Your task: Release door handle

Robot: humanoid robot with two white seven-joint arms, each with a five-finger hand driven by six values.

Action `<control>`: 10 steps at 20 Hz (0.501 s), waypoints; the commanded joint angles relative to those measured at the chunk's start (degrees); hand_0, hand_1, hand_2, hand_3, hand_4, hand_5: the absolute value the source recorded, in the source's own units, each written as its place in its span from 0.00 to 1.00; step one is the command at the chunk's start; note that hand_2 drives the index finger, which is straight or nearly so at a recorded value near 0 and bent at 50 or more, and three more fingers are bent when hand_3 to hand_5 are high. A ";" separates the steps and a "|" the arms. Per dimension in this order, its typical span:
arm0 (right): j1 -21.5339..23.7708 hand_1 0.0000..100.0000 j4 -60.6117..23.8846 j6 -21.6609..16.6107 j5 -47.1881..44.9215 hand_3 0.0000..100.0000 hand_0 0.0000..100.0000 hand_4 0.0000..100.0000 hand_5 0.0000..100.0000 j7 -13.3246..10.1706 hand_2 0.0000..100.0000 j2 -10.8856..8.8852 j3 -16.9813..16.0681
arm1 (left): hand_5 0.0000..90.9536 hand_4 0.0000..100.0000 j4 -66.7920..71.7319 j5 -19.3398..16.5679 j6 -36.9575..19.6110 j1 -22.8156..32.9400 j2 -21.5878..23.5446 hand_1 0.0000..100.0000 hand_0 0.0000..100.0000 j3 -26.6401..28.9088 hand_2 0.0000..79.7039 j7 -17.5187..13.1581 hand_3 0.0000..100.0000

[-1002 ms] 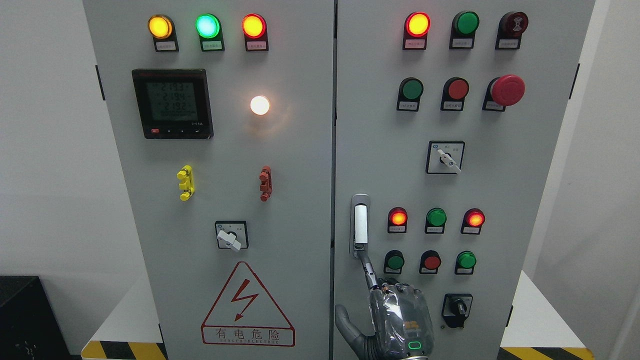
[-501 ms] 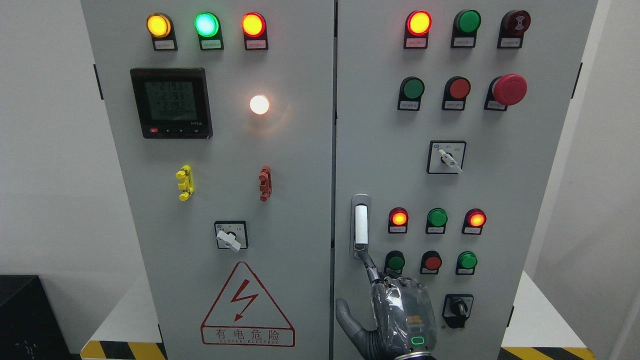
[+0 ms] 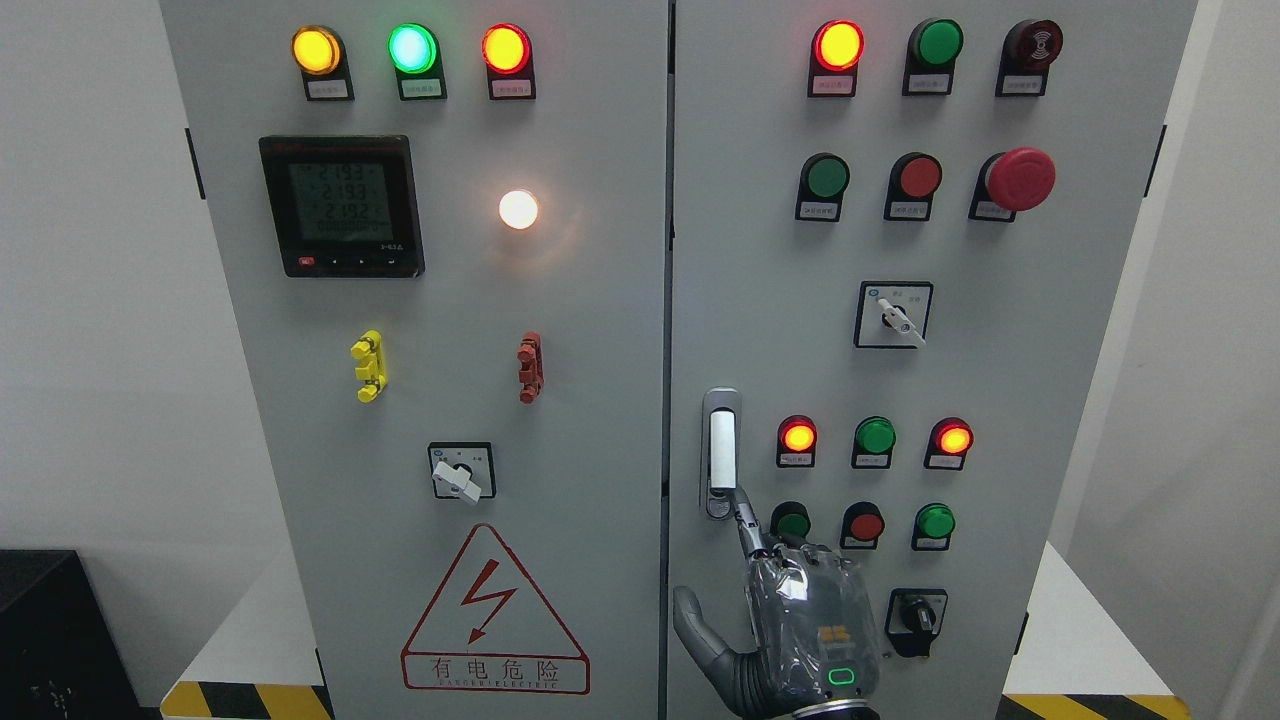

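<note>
Leftmost, on the cabinet's left door, we see the digital meter (image 3: pixel 342 206), a yellow clip (image 3: pixel 368 366), a red clip (image 3: pixel 531 367), a selector switch (image 3: pixel 461 472) and the red warning triangle (image 3: pixel 494 610). Right of the door seam stands the door handle (image 3: pixel 721 452), upright at the right door's left edge. Our hand (image 3: pixel 790 625) rises from the bottom edge below it, forefinger extended and touching the handle's lower end, thumb spread aside, clamped on nothing. Its back partly hides the green pushbutton (image 3: pixel 792 521); the black rotary knob (image 3: pixel 915 617) sits just right.
</note>
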 commanded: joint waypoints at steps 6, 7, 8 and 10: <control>0.27 0.26 -1.09 -0.29 -0.08 0.75 0.37 0.73 0.75 -0.14 0.15 0.02 0.21 | 0.00 0.01 0.00 0.00 0.04 0.00 0.00 0.00 0.00 0.00 0.05 -0.05 0.11; 0.27 0.26 -1.09 -0.29 -0.17 0.75 0.37 0.73 0.75 -0.22 0.16 0.10 0.21 | 0.00 0.01 0.00 0.00 -0.05 0.00 0.00 0.00 0.00 0.00 0.05 -0.05 0.11; 0.27 0.27 -1.09 -0.29 -0.26 0.75 0.38 0.73 0.75 -0.22 0.18 0.10 0.21 | 0.00 0.01 0.00 0.00 0.04 0.00 0.00 0.00 0.00 0.00 0.05 -0.05 0.11; 0.35 0.30 -1.18 -0.38 -0.35 0.76 0.38 0.72 0.75 -0.31 0.20 0.10 0.21 | 0.00 0.01 0.00 -0.09 0.04 0.00 0.00 0.00 0.00 0.00 0.05 -0.05 0.10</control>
